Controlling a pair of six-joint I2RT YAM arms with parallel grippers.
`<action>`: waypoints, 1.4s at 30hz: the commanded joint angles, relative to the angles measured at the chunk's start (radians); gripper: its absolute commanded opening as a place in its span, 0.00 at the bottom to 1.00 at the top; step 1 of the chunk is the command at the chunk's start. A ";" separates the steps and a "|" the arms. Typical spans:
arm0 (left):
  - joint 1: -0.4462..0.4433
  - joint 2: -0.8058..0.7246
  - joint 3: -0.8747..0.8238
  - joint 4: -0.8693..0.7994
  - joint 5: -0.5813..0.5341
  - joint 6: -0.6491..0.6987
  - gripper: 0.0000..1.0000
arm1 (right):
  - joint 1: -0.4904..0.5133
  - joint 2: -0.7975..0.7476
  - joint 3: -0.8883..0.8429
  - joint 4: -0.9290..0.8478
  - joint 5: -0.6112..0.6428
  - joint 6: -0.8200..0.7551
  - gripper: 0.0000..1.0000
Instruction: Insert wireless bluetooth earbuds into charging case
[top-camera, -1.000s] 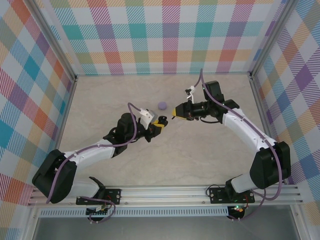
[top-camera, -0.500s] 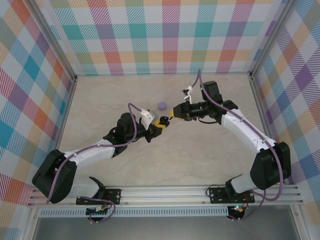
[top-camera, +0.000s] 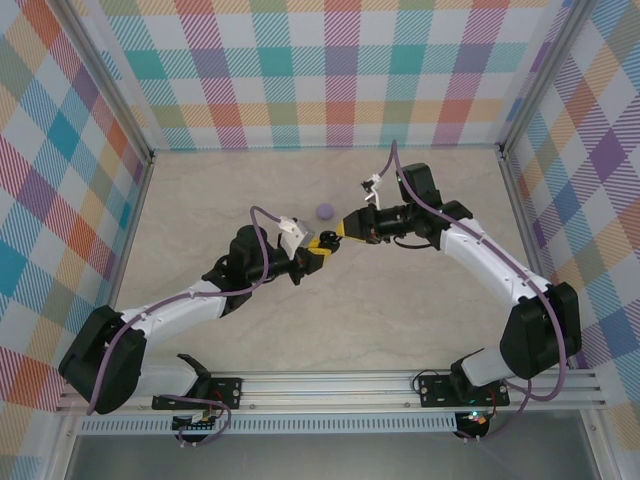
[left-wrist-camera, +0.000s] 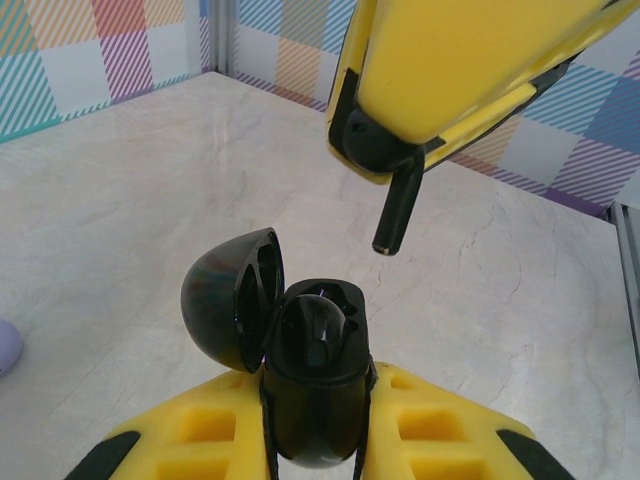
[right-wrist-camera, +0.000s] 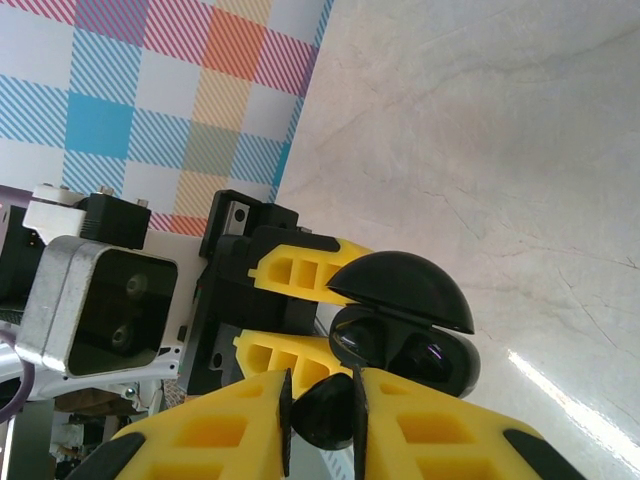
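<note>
Left gripper (left-wrist-camera: 315, 430) is clamping the black charging case (left-wrist-camera: 315, 370) upright between its yellow fingers, with the lid (left-wrist-camera: 232, 300) hanging open to one side. Right gripper (right-wrist-camera: 322, 405) is pinching a black earbud (left-wrist-camera: 397, 205) by its head, the stem pointing down. The earbud is hovering just above the case's open mouth, not touching it. Something dark is sitting in one socket, but I cannot tell what. Both grippers are meeting over the middle of the pale marbled surface (top-camera: 420, 300). A small lilac round thing (top-camera: 324, 210) is lying on the surface just beyond them, apart from both.
</note>
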 joint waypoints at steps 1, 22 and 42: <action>-0.009 -0.026 0.017 0.038 0.032 0.020 0.18 | 0.007 0.020 0.005 0.025 -0.022 -0.003 0.24; -0.010 -0.031 0.027 0.029 0.052 0.016 0.17 | 0.026 0.049 0.017 0.026 -0.015 -0.003 0.24; -0.011 -0.036 0.034 0.031 0.051 0.003 0.17 | 0.039 0.078 0.024 -0.006 0.021 -0.015 0.25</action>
